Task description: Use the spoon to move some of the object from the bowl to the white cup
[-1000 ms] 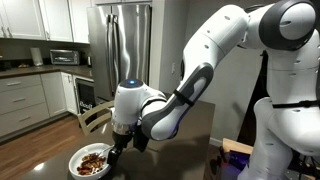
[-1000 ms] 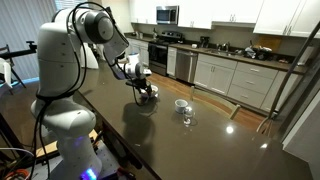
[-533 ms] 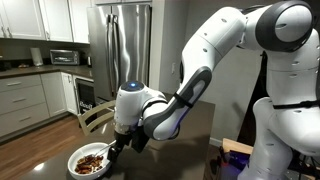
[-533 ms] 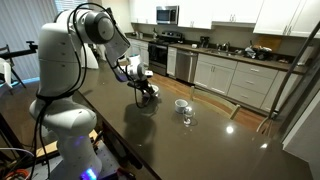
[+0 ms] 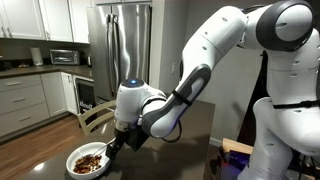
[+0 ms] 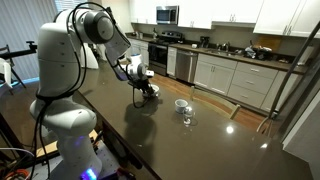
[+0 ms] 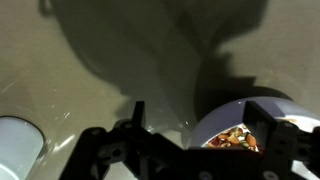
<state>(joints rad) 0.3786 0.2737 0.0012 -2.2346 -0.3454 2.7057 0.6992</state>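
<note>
Wrist view shows us the gripper [image 7: 195, 125] with its jaws spread wide and nothing between them. One dark finger [image 7: 105, 150] sits at 7 o'clock of the frame and the other at 4 o'clock. The bowl [image 7: 215, 122] lies at 4 o'clock, partly hidden behind that finger, and we see the object [image 7: 235, 138] heaped inside it as brown and reddish pieces. The white cup [image 7: 15, 150] sits at 8 o'clock, cut by the frame edge, well apart from the bowl on the dark table [image 7: 90, 60].

In an exterior view the gripper [image 5: 115, 146] hangs just above the bowl's rim [image 5: 75, 160], at 3 o'clock of the bowl, and the object [image 5: 92, 160] fills the middle. In an exterior view the white cup [image 6: 181, 103] stands at 3 o'clock from the gripper [image 6: 146, 90], with a small clear glass [image 6: 186, 118] near it at 6 o'clock.
</note>
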